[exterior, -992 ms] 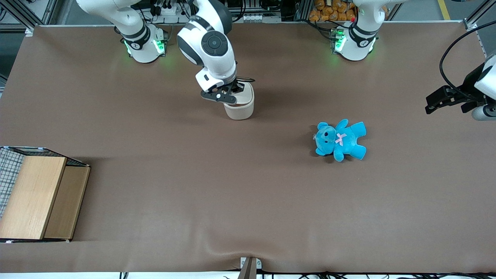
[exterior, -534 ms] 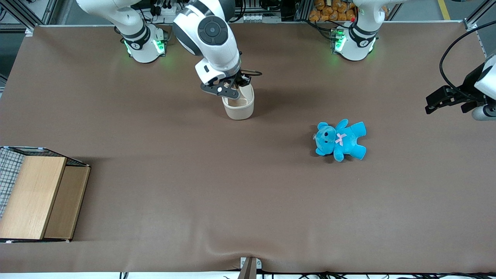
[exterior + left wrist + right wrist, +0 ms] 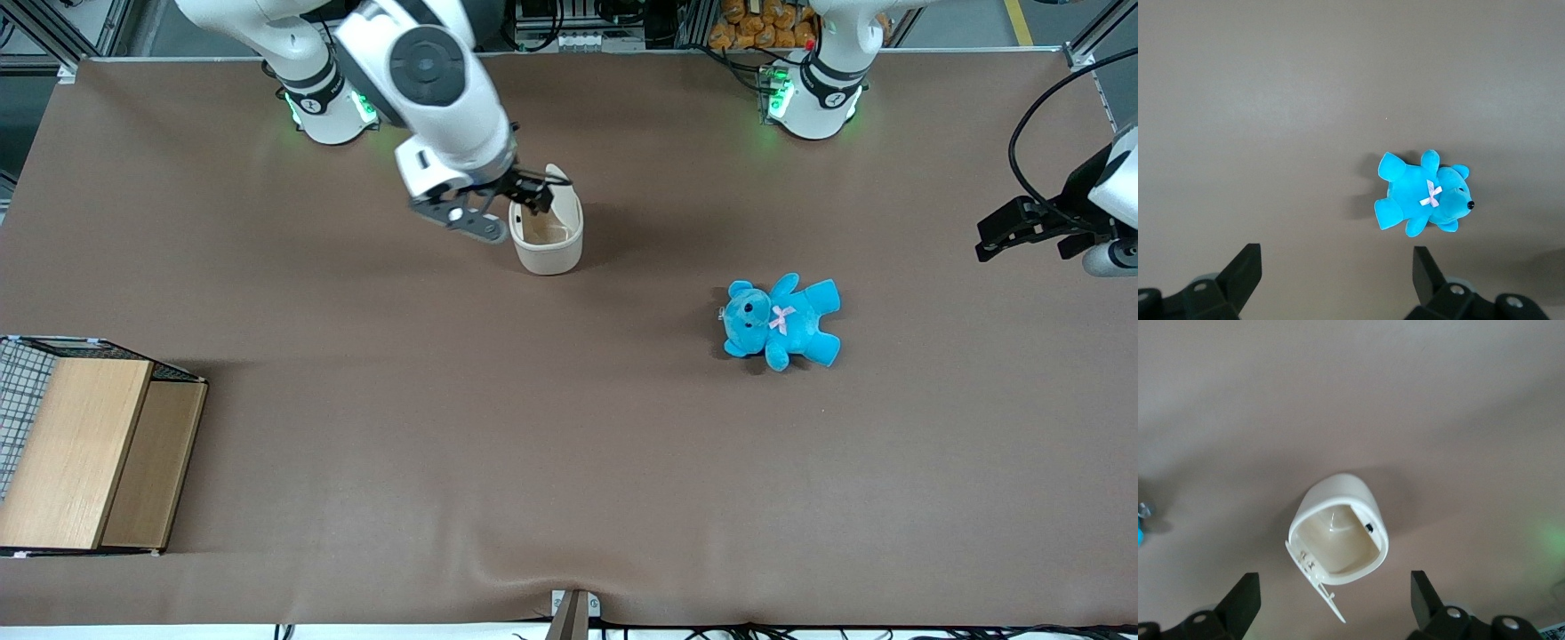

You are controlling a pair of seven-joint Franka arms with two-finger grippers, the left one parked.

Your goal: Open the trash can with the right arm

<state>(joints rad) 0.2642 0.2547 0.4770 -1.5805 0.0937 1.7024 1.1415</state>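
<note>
Standing on the brown table (image 3: 569,462) in the upper middle of the front view, the trash can (image 3: 547,238) had its flat lid (image 3: 558,180) swung up on the hinge at the edge farther from the front camera, so the tan inside showed from above. The right arm (image 3: 427,80) reached down from the upper left of that frame, and its gripper (image 3: 508,201) hung well above the can's rim, on the side toward the working arm's end of the table, holding nothing. In the right wrist view the two black fingers (image 3: 1241,603) stood wide apart with the tip of the can's lid showing between them, and the trash can (image 3: 1338,527) lay below them with its mouth open to the camera and the lid (image 3: 1315,577) tipped outward from the rim. A blue teddy (image 3: 781,320) lay flat on the table, nearer the front camera than the can and toward the parked arm's end, well apart from it; the left wrist view showed the same teddy (image 3: 1421,197) with a small pale bow on its chest. At the lower left of the front view, at the working arm's end of the table, sat a wooden box (image 3: 89,453) with wire mesh (image 3: 18,391) along one side, well apart from everything else.
</note>
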